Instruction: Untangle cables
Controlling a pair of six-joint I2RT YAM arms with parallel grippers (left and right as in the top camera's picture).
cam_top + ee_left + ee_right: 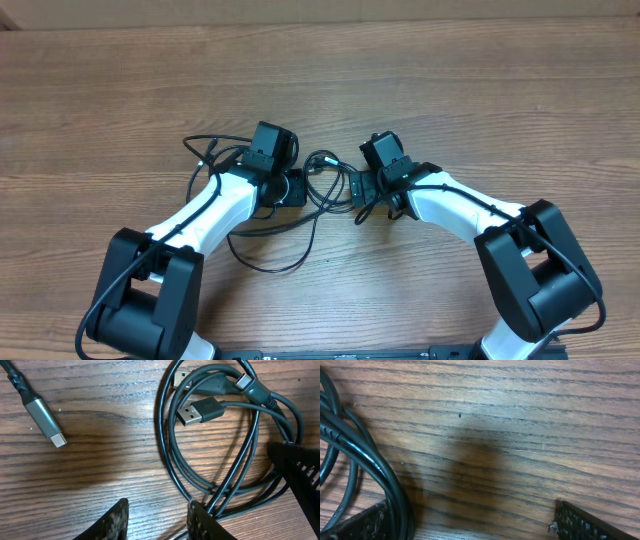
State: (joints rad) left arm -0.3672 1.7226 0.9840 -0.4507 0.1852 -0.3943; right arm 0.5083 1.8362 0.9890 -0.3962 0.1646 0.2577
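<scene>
Wooden and brown-grained, the table (480,90) carried the cables (260,394) around its middle, well clear of the far edge. Most of them lay in a loose black coil between the two grippers. One strand looped out toward the edge where the arms were mounted, beside the left arm. Another curled off toward the far left side.

The left gripper (157,506) sat low at the coil's left side. Its two fingers (202,521) stood partly spread, with bare wood showing in the gap. Several strands ran mostly beyond and outside the finger nearer the coil, but none was clamped between the two. Ahead of it, a black USB plug (195,412) lay flat inside the loops, and a smaller plug (245,381) rested at the coil's far rim. A silver-tipped plug (46,421) on a braided cord lay apart from the coil on open wood.

The right gripper (470,510) sat at the coil's right side with its fingers (585,525) spread wide. Black strands passed just beside the finger nearer the coil, inside the gap and lying on the wood. Nothing was pinched there.
</scene>
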